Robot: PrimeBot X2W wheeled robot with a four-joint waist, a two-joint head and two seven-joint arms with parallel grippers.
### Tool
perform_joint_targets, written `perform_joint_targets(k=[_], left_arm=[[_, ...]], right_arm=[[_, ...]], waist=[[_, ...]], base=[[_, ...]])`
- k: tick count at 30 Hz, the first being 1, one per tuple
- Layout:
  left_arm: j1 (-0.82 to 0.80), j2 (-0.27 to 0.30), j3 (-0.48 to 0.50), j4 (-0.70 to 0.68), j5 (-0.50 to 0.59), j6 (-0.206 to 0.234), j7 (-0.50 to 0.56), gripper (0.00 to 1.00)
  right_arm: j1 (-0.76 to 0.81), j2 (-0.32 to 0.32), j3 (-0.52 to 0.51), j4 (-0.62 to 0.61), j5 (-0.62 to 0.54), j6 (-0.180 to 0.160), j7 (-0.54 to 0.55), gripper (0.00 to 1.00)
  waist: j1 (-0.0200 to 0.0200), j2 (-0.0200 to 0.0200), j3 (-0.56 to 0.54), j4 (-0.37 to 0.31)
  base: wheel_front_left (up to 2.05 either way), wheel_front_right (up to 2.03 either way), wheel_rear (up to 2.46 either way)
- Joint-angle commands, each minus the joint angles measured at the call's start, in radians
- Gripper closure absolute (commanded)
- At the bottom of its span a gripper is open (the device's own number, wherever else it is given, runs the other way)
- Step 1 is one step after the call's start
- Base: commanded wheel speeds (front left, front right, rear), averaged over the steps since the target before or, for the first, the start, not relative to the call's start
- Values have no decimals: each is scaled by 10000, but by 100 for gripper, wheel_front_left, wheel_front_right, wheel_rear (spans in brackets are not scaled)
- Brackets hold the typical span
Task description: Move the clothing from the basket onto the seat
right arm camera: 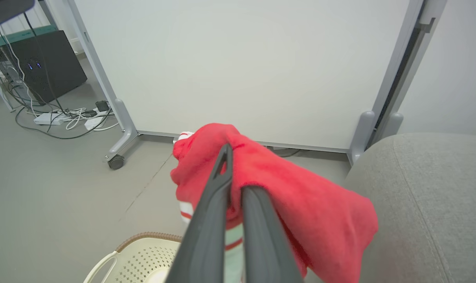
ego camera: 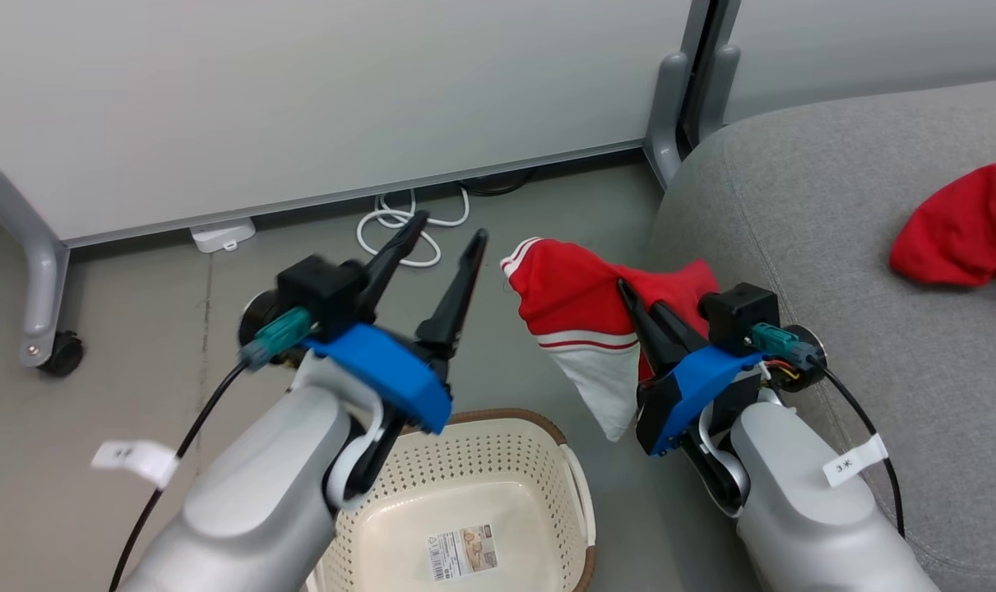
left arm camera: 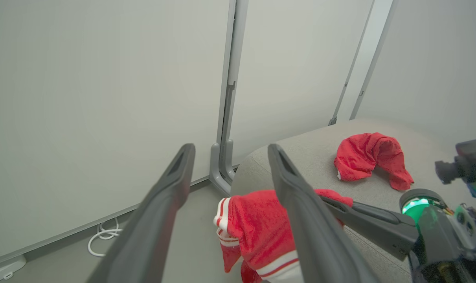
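Two grippers raised beside the seat. Right gripper (ego camera: 627,289) clenched on the red-and-white striped garment (ego camera: 576,300), hanging in the air between the basket's far rim and the seat's left edge. Left gripper (ego camera: 451,226) spread wide, holding nothing, above the basket (ego camera: 498,460); inside, a paper label (ego camera: 463,551). Plain red garment (ego camera: 962,230) already on the seat (ego camera: 818,214), well in from its left edge. Likely mid-carry of the last piece; next, swing right over the cushion, then release.

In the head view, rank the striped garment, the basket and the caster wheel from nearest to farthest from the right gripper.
1. The striped garment, pinched in the right gripper.
2. The basket, below to its left.
3. The caster wheel, far left on the floor.
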Motion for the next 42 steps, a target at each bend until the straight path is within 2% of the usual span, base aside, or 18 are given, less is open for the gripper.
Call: perform_joint_targets(k=[1, 9, 16, 19, 26, 32, 36, 42], left_arm=[[607, 163, 588, -424, 395, 111, -40, 0], [3213, 580, 3296, -2231, 2239, -15, -34, 0], [5524, 357, 5388, -3486, 3224, -228, -33, 0], [6239, 238, 5962, -3777, 3633, -413, -34, 0], [6844, 59, 6760, -3945, 4225, -741, -35, 0], [6866, 24, 7036, -4060, 4461, -835, -35, 0], [6752, 44, 6990, -4036, 4567, -896, -35, 0], [6323, 135, 6435, -3795, 4489, -886, -35, 0]], right_arm=[[286, -15, -241, -235, -139, 5, -62, 100], [1438, -21, -1230, -1522, -728, 5, 90, 100], [2661, -16, -1743, -3227, -508, 5, 549, 100], [3115, -15, -1876, -3887, -461, 5, 785, 100], [3807, -13, -2051, -4930, -366, 5, 1171, 100], [3984, -14, -1860, -5294, -202, 5, 1234, 100], [4140, -14, -1858, -5398, -60, 5, 1190, 100], [4498, -7, -2360, -5548, -87, 5, 1019, 100]], waist=[[0, 0, 55, -86], [0, 0, 153, -722], [0, 0, 289, -1714], [0, 0, 388, -2112], [0, 0, 627, -3125], [0, 0, 751, -3994], [0, 0, 808, -4565], [0, 0, 850, -4668]], base=[[0, 0, 0], [0, 0, 0], [0, 0, 0], [0, 0, 0], [0, 0, 0], [0, 0, 0], [0, 0, 0], [0, 0, 0]])
